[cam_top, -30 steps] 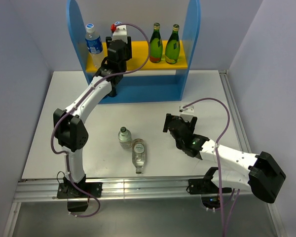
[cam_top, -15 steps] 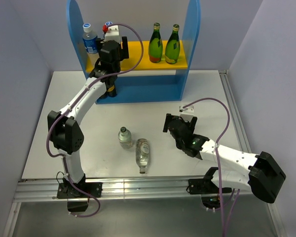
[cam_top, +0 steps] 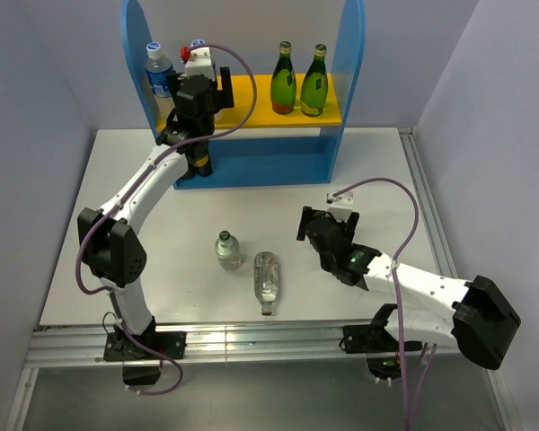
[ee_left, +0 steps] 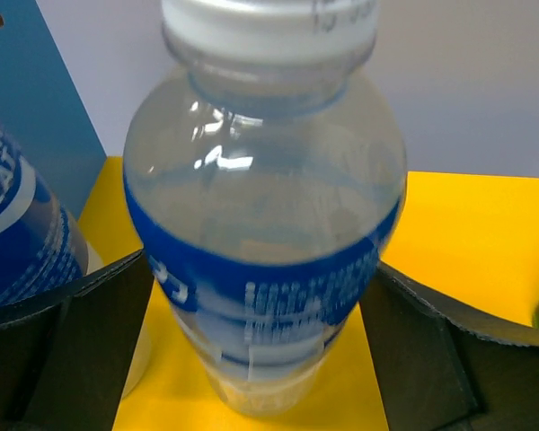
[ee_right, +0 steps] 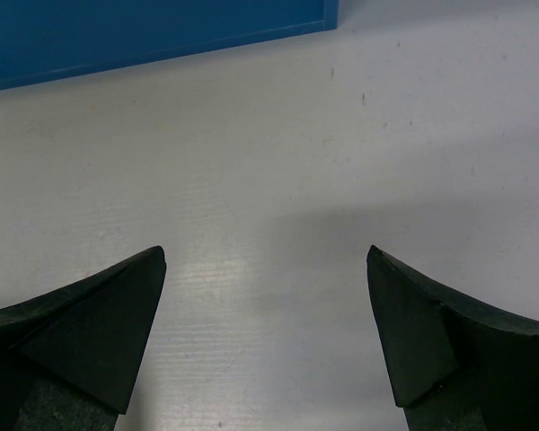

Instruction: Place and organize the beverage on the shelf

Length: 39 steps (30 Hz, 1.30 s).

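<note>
The shelf [cam_top: 349, 63] stands at the back of the table, and two green bottles [cam_top: 298, 81] are upright on its yellow board [ee_left: 467, 242]. My left gripper [cam_top: 200, 79] reaches over that board, open. A clear bottle with a blue label and white cap [ee_left: 265, 260] stands on the board between its fingers [ee_left: 72, 350]. A second blue-label bottle [cam_top: 159, 72] stands just left of it. On the table, one short clear bottle [cam_top: 225, 249] is upright and another [cam_top: 267, 280] lies on its side. My right gripper [cam_top: 311, 230] hovers open over bare table [ee_right: 269, 180], right of them, holding nothing.
A dark can-like thing [cam_top: 200, 162] sits on the shelf's lower level under my left arm. The shelf's blue base [ee_right: 153, 31] shows ahead of the right gripper. The table ends at a metal rail [cam_top: 413, 180] on the right.
My left gripper moved left along the yellow board with the blue-label bottle, then its jaws opened. The other blue-label bottle shifted left. The lying bottle rolled slightly right.
</note>
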Tool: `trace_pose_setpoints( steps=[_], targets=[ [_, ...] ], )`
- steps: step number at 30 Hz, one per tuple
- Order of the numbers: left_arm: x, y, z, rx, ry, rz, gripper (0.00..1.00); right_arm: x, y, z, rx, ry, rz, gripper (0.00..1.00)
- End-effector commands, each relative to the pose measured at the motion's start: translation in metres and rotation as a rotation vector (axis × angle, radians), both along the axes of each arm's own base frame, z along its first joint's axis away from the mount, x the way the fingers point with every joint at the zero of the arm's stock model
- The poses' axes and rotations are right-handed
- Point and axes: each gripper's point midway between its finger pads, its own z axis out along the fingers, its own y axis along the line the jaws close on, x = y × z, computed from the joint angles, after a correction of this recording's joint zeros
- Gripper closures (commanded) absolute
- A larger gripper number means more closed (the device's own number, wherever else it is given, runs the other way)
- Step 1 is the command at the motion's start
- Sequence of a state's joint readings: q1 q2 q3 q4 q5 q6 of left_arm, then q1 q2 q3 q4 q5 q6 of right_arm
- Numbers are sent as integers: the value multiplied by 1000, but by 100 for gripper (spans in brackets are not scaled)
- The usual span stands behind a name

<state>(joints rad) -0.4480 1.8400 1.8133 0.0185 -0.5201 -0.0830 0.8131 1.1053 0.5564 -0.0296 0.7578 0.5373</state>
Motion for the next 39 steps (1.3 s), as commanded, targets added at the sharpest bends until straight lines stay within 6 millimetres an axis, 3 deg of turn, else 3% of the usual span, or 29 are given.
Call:
trace_pose_setpoints(
  steps=[1, 13, 15, 16, 20, 21, 23, 24, 26, 27, 29, 30, 34, 39],
  targets=[
    [-20, -2, 36, -57, -70, -36, 1, 11, 4, 26, 48, -62, -28, 0],
    [-64, -21, 36, -46, -47, -62, 1, 12, 4, 27, 52, -66, -30, 0],
    [-78, -24, 43, -71, -56, -56, 1, 12, 4, 27, 53, -65, -28, 0],
    [-86, -23, 36, -56, -24, -49, 1, 12, 4, 27, 56, -65, -29, 0],
    [-136, -27, 29, -62, -12, -55, 1, 11, 4, 27, 57, -66, -29, 0],
    [-154, -43, 26, -61, -5, -97, 1, 11, 4, 27, 58, -66, -28, 0],
    [-185, -41, 9, -68, 28, -105, 1, 11, 4, 26, 56, -63, -29, 0],
    [-205, -54, 3, -79, 44, -151, 1, 11, 3, 25, 53, -60, -32, 0],
    [-237, -47, -26, -130, 97, -157, 1, 11, 3, 27, 57, -64, -32, 0],
    [-256, -57, -36, -144, 117, -207, 1, 10, 3, 27, 59, -65, -31, 0],
    [-284, -44, -69, -194, 169, -207, 1, 10, 3, 27, 63, -67, -29, 0],
    [-299, -50, -80, -207, 189, -247, 1, 10, 3, 28, 66, -69, -32, 0],
    [-339, -40, -129, -239, 260, -279, 1, 11, 4, 25, 59, -60, -30, 0],
    [-367, -33, -180, -239, 331, -265, 1, 11, 3, 24, 54, -57, -36, 0]
  ],
)
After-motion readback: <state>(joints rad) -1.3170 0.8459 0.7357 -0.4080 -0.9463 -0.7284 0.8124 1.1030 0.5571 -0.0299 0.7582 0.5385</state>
